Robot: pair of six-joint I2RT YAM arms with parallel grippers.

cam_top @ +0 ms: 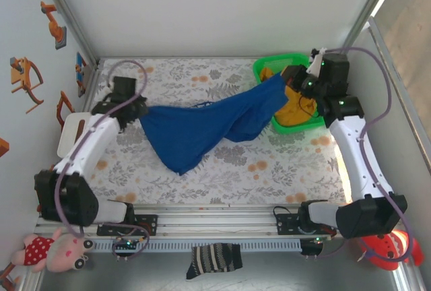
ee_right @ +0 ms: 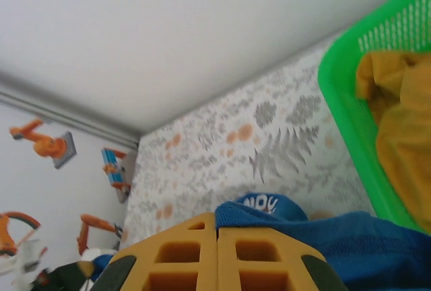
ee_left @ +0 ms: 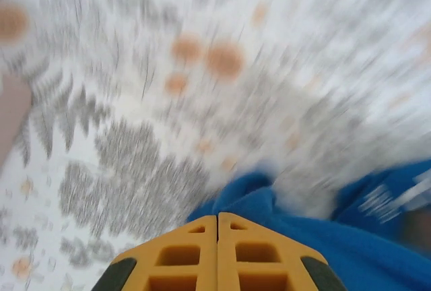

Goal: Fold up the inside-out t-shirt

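You hold the inside-out t-shirt (cam_top: 202,129), light and limp, slung from over the green basket (cam_top: 265,69) out across the table (cam_top: 229,173) beside it, left gripper (cam_top: 139,112) and right gripper (cam_top: 289,82) each pinching one end; expect sagging and bunching, so grip hems or shoulder seams.

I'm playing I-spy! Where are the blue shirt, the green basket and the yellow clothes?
blue shirt (cam_top: 195,129), top view, middle of the cloth.
green basket (ee_right: 343,112), right wrist view, its left wall.
yellow clothes (ee_right: 404,136), right wrist view, the big fold.
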